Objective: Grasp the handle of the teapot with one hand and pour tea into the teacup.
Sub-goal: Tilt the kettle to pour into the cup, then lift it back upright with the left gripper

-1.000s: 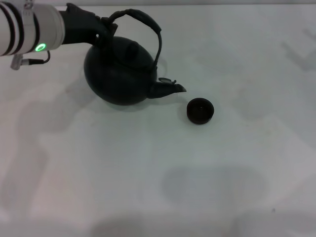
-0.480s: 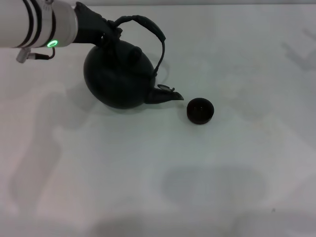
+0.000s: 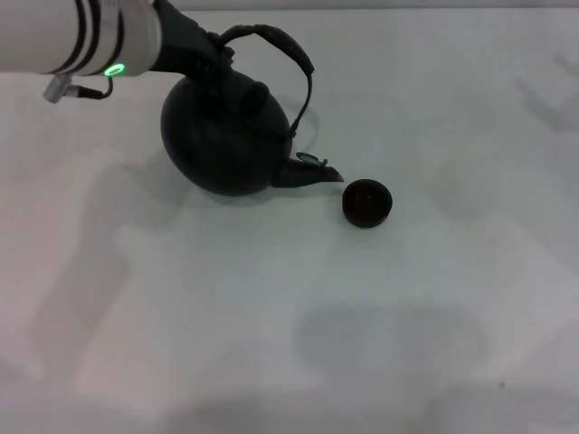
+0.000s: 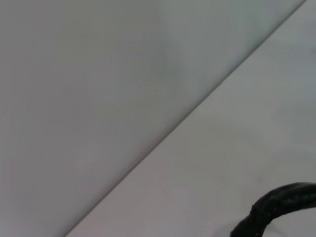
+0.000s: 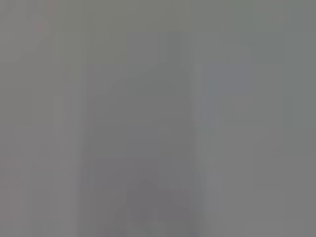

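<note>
The round matte-black teapot [image 3: 226, 136] is in the upper part of the head view, left of centre, tilted, with its short spout [image 3: 314, 171] pointing right and down toward the teacup. My left gripper [image 3: 213, 51] is shut on the handle [image 3: 280, 43] at the left end of its arch. The small dark teacup [image 3: 366, 202] stands on the table just right of the spout tip, a short gap apart. A piece of the handle shows in the left wrist view [image 4: 276, 210]. My right gripper is out of view.
The white table [image 3: 362, 325] spreads wide in front of and to the right of the teacup. The right wrist view shows only a plain grey surface.
My left arm has moved to the right with the teapot. The spout has come closer to the teacup. The teacup has not moved.
</note>
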Robot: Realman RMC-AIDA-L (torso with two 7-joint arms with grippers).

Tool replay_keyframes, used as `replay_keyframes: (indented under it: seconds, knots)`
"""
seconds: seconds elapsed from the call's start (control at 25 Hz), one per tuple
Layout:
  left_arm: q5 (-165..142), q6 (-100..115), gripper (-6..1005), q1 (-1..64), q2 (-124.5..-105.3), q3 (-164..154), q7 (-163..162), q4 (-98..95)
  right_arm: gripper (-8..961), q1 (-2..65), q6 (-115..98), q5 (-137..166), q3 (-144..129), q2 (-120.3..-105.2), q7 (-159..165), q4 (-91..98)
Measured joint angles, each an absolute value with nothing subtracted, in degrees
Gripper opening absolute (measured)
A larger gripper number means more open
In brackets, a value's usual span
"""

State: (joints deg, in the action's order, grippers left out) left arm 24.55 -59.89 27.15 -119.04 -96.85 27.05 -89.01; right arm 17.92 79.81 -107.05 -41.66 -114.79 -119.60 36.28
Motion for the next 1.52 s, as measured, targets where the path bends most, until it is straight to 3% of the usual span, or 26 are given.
replay_keyframes:
  seconds: [1.52]
  knots:
    - [15.7, -67.2, 129, 38.3, -119.1, -104.6, 20.1, -88.1, 860, 17.8, 79.2, -107.0, -41.6, -114.69, -121.8, 34.7]
